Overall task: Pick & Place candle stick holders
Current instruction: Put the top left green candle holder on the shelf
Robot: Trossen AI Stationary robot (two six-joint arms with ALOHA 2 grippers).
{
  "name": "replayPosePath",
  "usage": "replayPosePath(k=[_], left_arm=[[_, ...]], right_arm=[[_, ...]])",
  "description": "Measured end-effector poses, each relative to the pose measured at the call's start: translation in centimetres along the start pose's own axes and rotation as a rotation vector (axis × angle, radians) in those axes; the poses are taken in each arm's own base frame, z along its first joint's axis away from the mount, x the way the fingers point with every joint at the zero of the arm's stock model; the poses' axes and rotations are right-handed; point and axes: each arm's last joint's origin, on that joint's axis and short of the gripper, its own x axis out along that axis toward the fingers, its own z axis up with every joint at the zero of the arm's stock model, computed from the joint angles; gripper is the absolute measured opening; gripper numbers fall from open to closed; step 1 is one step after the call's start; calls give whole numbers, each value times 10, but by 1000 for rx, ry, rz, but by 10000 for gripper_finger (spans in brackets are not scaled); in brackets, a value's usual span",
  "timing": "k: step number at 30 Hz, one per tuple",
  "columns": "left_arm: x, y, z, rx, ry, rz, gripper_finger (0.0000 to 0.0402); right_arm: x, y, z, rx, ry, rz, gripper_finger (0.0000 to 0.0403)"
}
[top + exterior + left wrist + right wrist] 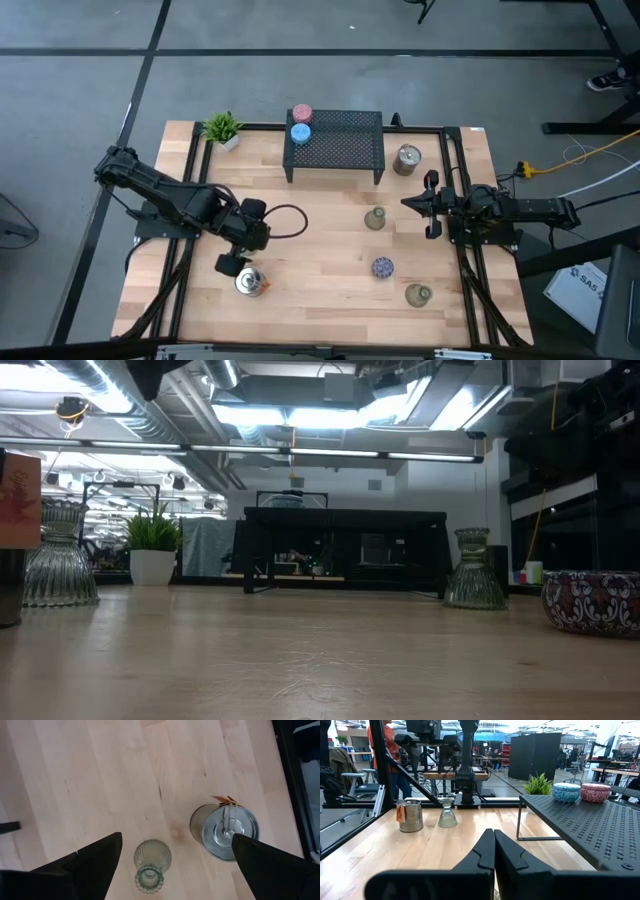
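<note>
My left gripper (233,266) hangs open above the near left of the table. In its wrist view (177,840) a clear ribbed glass holder (151,865) and a shiny silver holder (227,831) stand upright on the wood below, between the two fingers, untouched. My right gripper (406,203) is shut and empty (494,842) at the right. A pink holder (302,114) and a light blue one (300,133) stand on the black mesh rack (345,150). Another silver holder (407,158), an olive-grey glass one (375,218), a speckled dark blue one (382,267) and an olive one (418,294) stand on the table.
A small green potted plant (222,128) stands at the far left, beside the rack. Black rails (190,190) run along the table's left and right sides. Bare wood (320,250) lies in the middle between the arms.
</note>
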Motion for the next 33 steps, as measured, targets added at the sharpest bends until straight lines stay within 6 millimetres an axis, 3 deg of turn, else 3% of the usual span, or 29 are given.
replayPosePath(k=[16,33], left_arm=[[-1,-2,-1,-25,-10,25,375],[21,2,-48,-167,88,26,375]], right_arm=[[0,0,0,0,0,0,0],[0,0,0,0,0,0,0]])
